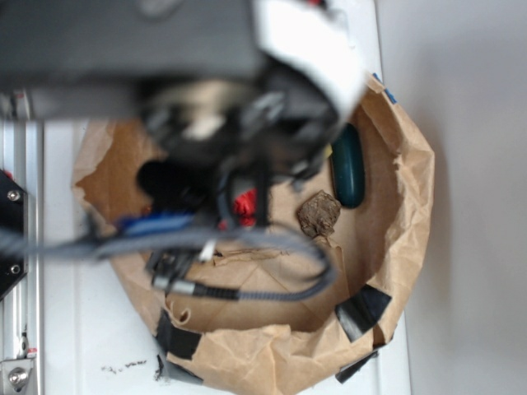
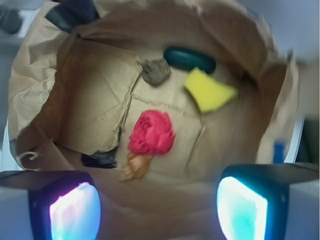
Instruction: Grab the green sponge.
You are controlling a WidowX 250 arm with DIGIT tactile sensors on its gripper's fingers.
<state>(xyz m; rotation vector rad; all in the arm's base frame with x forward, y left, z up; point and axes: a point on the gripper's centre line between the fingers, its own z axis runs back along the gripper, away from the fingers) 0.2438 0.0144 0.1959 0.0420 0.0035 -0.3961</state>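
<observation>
Wide open and empty, the gripper hangs above the paper bag. From it, the green sponge lies at about 12 o'clock, long axis crosswise, touching the yellow sponge.

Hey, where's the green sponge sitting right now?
In the wrist view the green sponge lies at the far side of the paper bag's floor, between the brown clump and the yellow wedge, well beyond the open gripper.

White tabletop, plain grey wall, soft even light
</observation>
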